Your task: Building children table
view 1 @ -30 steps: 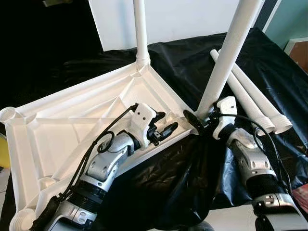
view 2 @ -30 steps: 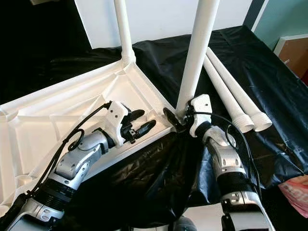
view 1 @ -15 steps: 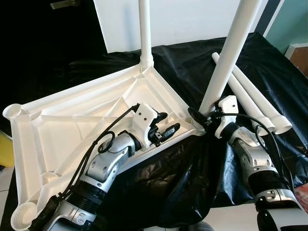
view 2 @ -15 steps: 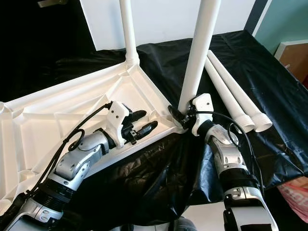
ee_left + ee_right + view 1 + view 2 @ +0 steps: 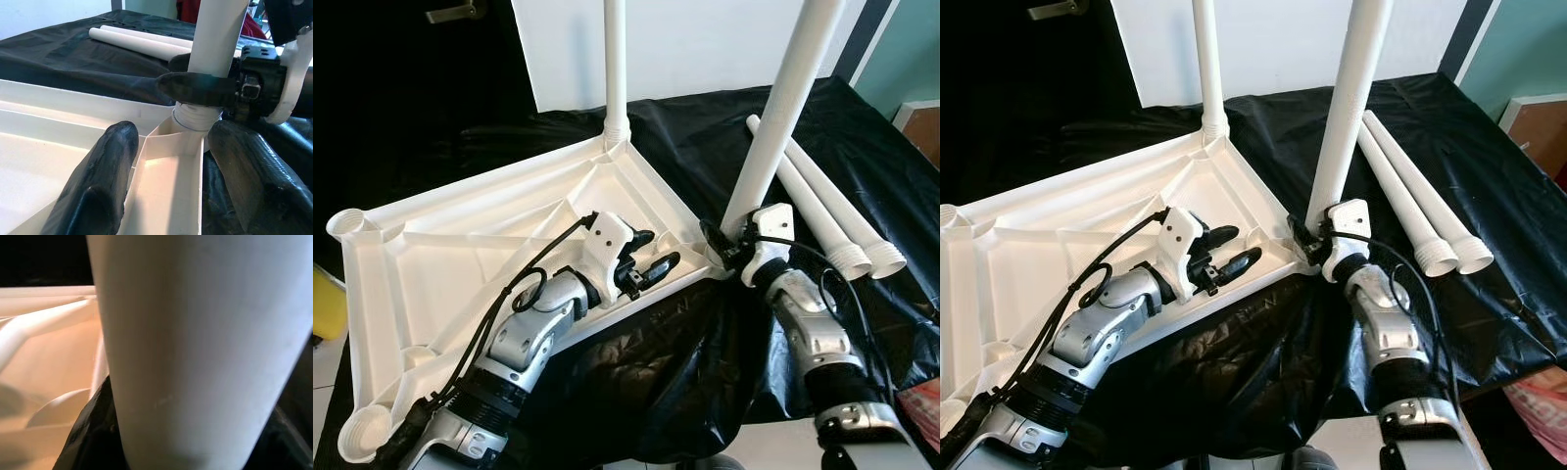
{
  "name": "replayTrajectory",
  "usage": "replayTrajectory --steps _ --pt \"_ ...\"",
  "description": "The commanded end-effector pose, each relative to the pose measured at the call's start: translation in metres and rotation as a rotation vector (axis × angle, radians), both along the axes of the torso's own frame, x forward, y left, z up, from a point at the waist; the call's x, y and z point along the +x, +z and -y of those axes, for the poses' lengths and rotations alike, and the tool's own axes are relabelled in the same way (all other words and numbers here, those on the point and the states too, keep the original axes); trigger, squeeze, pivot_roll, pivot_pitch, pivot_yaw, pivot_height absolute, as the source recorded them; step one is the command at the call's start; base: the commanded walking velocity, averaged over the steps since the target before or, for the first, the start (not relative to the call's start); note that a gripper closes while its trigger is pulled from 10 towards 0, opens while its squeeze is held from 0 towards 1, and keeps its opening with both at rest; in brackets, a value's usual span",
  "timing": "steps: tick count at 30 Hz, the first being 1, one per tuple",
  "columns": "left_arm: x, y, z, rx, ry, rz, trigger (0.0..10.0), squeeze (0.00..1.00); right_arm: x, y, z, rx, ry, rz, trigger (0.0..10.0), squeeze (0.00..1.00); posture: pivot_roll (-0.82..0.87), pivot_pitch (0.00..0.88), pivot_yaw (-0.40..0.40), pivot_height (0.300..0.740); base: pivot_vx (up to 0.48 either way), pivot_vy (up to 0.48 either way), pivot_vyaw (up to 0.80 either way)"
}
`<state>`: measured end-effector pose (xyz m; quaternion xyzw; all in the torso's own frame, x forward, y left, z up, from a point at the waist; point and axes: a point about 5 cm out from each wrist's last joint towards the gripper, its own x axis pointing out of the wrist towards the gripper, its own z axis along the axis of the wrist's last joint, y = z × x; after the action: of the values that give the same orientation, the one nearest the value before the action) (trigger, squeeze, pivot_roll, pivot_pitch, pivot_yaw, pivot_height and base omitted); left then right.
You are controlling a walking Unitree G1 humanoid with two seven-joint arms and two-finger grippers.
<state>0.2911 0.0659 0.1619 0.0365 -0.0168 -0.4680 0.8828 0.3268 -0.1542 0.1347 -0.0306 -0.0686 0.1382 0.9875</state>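
The white table top lies upside down on a black cloth. One white leg stands in its far corner. At the near right corner a second leg stands slightly tilted in its socket, and my right gripper is shut around its base. The right wrist view looks straight at this leg. My left gripper is open, its fingers straddling the table's rim beside that same corner. Two loose legs lie on the cloth to the right.
Empty leg sockets sit at the table's left corner and near left corner. A white board stands behind. A yellow object is at the left, and a brown box at the far right.
The camera has shifted a little. My right forearm has swung inward while its gripper stays on the leg's base. The left gripper holds its place.
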Motion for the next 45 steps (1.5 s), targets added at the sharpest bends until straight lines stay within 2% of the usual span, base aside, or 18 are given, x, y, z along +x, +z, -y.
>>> replayTrajectory --steps 1,4,7,9,10,11,12,13,15,18,30,31,32,33,40,45 --pt "-0.009 -0.003 0.003 0.017 -0.173 -0.015 10.0 0.00 -0.007 -0.024 0.005 -0.010 -0.067 -0.109 10.0 0.00 -0.01 0.084 -0.003 0.740 0.000 0.000 0.00" --pt "-0.009 -0.003 0.002 0.018 -0.171 -0.020 10.0 0.00 -0.012 -0.028 0.001 0.029 -0.207 -0.124 10.0 0.00 0.00 0.091 0.002 0.740 0.000 0.000 0.00" --pt "-0.009 -0.003 0.002 0.018 -0.171 -0.020 10.0 0.00 -0.012 -0.028 0.001 0.029 -0.207 -0.124 10.0 0.00 0.00 0.091 0.002 0.740 0.000 0.000 0.00" --pt "-0.010 -0.003 0.001 0.018 -0.167 -0.023 10.0 0.00 -0.017 -0.033 -0.005 0.041 -0.346 -0.132 10.0 0.00 0.00 0.091 0.003 0.740 0.000 0.000 0.00" --pt "-0.010 -0.003 0.001 0.018 -0.167 -0.023 10.0 0.00 -0.017 -0.033 -0.005 0.041 -0.346 -0.132 10.0 0.00 0.00 0.091 0.003 0.740 0.000 0.000 0.00" --pt "-0.010 -0.003 0.000 0.017 -0.163 -0.024 10.0 0.00 -0.019 -0.035 -0.007 0.050 -0.420 -0.134 10.0 0.00 0.00 0.090 0.003 0.740 0.000 0.000 0.00" --pt "-0.010 -0.003 0.000 0.017 -0.163 -0.024 10.0 0.00 -0.019 -0.035 -0.007 0.050 -0.420 -0.134 10.0 0.00 0.00 0.090 0.003 0.740 0.000 0.000 0.00" --pt "-0.010 -0.002 -0.001 0.016 -0.158 -0.024 10.0 0.00 -0.020 -0.035 -0.011 0.060 -0.480 -0.133 10.0 0.00 0.01 0.086 0.003 0.740 0.000 0.000 0.00" --pt "-0.009 -0.002 -0.002 0.015 -0.154 -0.024 10.0 0.00 -0.021 -0.035 -0.016 0.071 -0.502 -0.130 10.0 0.00 0.01 0.086 0.003 0.740 0.000 0.000 0.00" --pt "-0.007 0.000 -0.004 0.008 -0.145 -0.025 10.0 0.00 -0.017 -0.027 -0.022 0.084 -0.469 -0.101 10.0 0.00 0.00 0.078 0.009 0.740 0.000 0.000 0.00" --pt "-0.002 0.002 -0.006 0.015 -0.137 -0.014 10.0 0.00 -0.017 -0.020 -0.025 0.077 -0.458 -0.072 10.0 0.00 0.00 0.069 0.012 0.740 0.000 0.000 0.00" --pt "-0.003 0.002 -0.006 0.016 -0.138 -0.015 10.0 0.00 -0.017 -0.019 -0.025 0.070 -0.462 -0.064 10.0 0.49 0.00 0.069 0.013 0.740 0.000 0.000 0.00" --pt "-0.003 0.002 -0.006 0.016 -0.138 -0.015 10.0 0.00 -0.017 -0.019 -0.025 0.070 -0.462 -0.064 10.0 0.49 0.00 0.069 0.013 0.740 0.000 0.000 0.00" --pt "-0.003 0.002 -0.006 0.015 -0.140 -0.016 10.0 0.00 -0.018 -0.019 -0.024 0.071 -0.461 -0.061 10.0 1.00 -0.01 0.071 0.015 0.740 0.000 0.000 0.00" --pt "-0.004 0.002 -0.003 0.007 -0.148 -0.020 10.0 0.00 -0.018 -0.014 -0.021 0.077 -0.441 -0.031 10.0 1.00 -0.01 0.071 0.020 0.740 0.000 0.000 0.00" --pt "-0.006 0.001 -0.001 0.004 -0.158 -0.022 10.0 0.00 -0.023 -0.009 -0.010 0.098 -0.328 0.006 10.0 1.00 -0.02 0.066 0.016 0.740 0.000 0.000 0.00"
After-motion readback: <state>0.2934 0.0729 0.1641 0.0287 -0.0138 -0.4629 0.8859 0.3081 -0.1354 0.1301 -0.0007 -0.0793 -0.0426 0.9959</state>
